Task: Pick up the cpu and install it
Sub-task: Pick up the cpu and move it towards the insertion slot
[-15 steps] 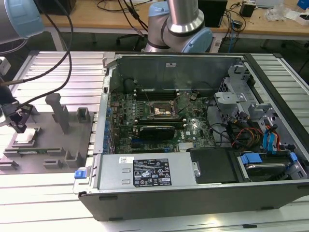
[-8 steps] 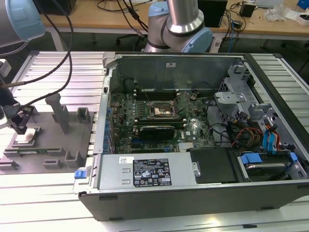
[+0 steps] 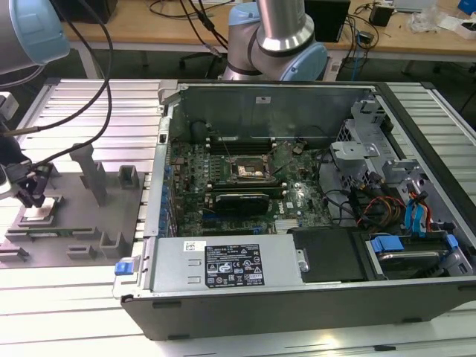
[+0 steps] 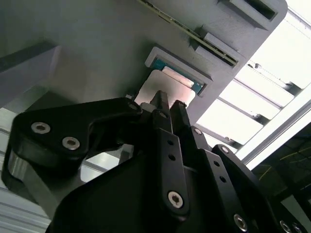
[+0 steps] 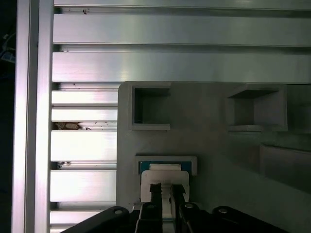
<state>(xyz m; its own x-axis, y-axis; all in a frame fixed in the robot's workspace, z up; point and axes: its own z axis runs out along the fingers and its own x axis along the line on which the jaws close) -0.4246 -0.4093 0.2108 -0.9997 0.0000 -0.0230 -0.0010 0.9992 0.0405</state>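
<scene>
Silvery metal of the cpu (image 5: 164,175) shows only in part: the black fingertips (image 5: 155,194) cover its near edge in both wrist views, and whether they touch it cannot be told. It lies flat, metal face up, in a shallow framed pocket of the grey fixture plate (image 3: 71,210) at the exterior view's left, well apart from the open computer case (image 3: 223,312). Being square, it has no long axis; its edges run parallel to the pocket. The gripper (image 3: 31,199) hangs straight down over it, fingers drawn narrow with a slim gap. The arm above is cut off.
</scene>
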